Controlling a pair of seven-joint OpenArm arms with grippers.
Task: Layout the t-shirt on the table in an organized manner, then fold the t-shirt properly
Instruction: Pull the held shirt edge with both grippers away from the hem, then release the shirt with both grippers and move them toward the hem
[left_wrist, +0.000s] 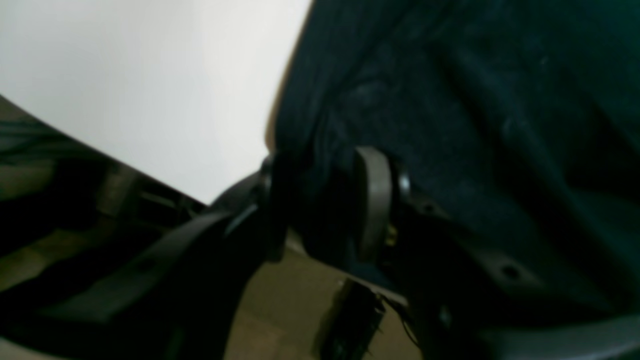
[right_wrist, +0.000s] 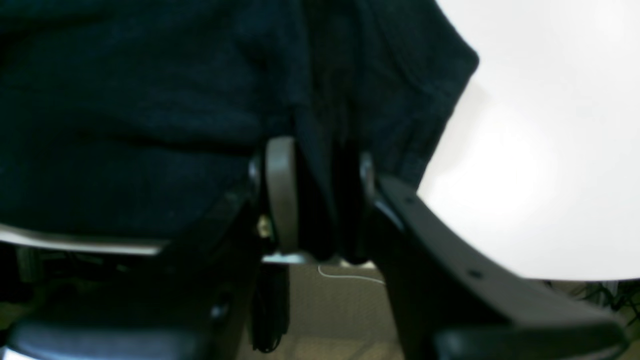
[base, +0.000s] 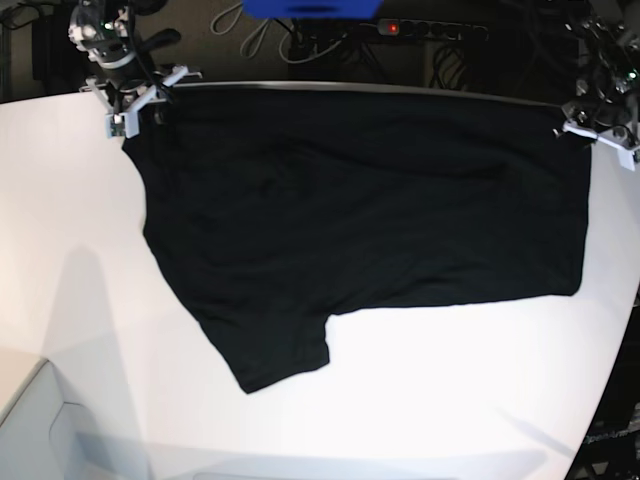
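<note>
Black t-shirt spread on table; left hand, right hand pinch far corners.

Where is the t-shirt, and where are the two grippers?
t-shirt (base: 380, 220), base view, middle of the black cloth.
left gripper (left_wrist: 325, 200), left wrist view, between its fingertips, pinching cloth.
right gripper (right_wrist: 320, 195), right wrist view, between its fingertips, pinching cloth.

Robotics lab, white worktable, power strip and tangled cables behind it
</note>
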